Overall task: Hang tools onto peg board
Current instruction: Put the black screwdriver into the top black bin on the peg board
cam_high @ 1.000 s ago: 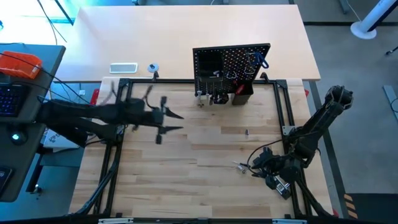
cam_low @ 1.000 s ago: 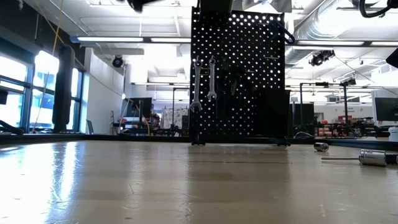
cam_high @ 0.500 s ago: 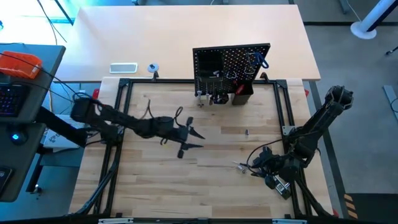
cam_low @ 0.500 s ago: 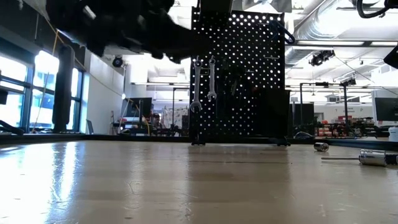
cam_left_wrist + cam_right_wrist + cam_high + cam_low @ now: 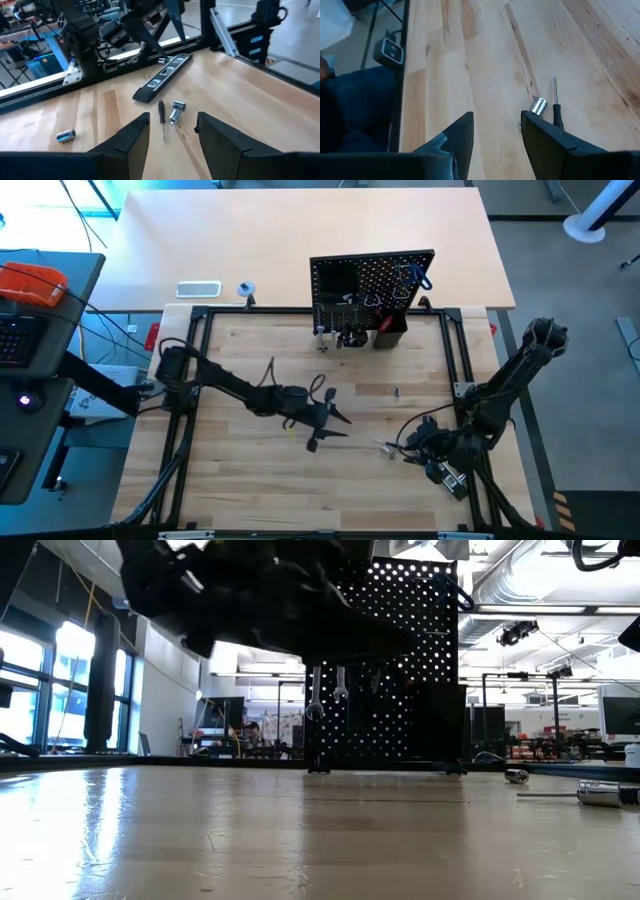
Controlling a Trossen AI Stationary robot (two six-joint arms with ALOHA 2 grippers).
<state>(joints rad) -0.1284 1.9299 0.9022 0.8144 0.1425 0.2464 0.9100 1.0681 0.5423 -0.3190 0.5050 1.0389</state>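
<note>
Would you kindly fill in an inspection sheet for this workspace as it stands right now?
Surface: pale wooden table inside a black frame.
Job's things: peg board stands upright at the far edge, two wrenches hanging on it; black striped bar, a thin screwdriver and small sockets lie on the wood.
Clutter: white flat rectangle and a small tape roll beyond the frame.
Grippers: left claw open and empty above mid-table; right claw open and empty, low near the screwdriver.
Cables: loops along both arms.
Surroundings: orange object on the side desk; a workshop behind.
</note>
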